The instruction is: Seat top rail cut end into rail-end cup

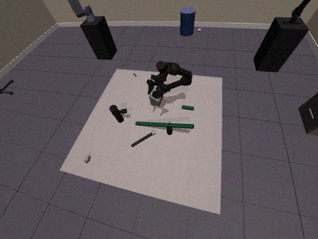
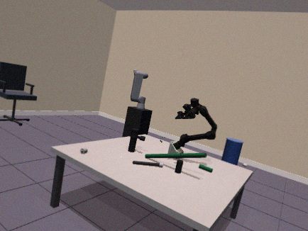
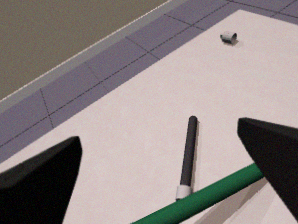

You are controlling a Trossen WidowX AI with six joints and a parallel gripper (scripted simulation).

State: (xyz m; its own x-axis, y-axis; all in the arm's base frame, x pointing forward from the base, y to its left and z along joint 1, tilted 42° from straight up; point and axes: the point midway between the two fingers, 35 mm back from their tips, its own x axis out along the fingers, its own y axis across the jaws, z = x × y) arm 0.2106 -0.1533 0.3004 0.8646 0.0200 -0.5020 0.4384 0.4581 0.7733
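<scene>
Dark rod beside green rail; blue cylinder beyond table.

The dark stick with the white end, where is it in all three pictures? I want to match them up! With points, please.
Top: the dark stick (image 1: 142, 139) (image 2: 146, 163) (image 3: 188, 152) lies slanted, just below the middle.
Exterior: it's below the middle, left of the short black post (image 1: 169, 130) (image 2: 179, 166).
Wrist: it's right of the middle, standing nearly straight up and down in the picture.
Shared landmark: the long green rail (image 1: 165, 125) (image 2: 175, 155) (image 3: 200, 199), near the stick's white end in every view.
</scene>
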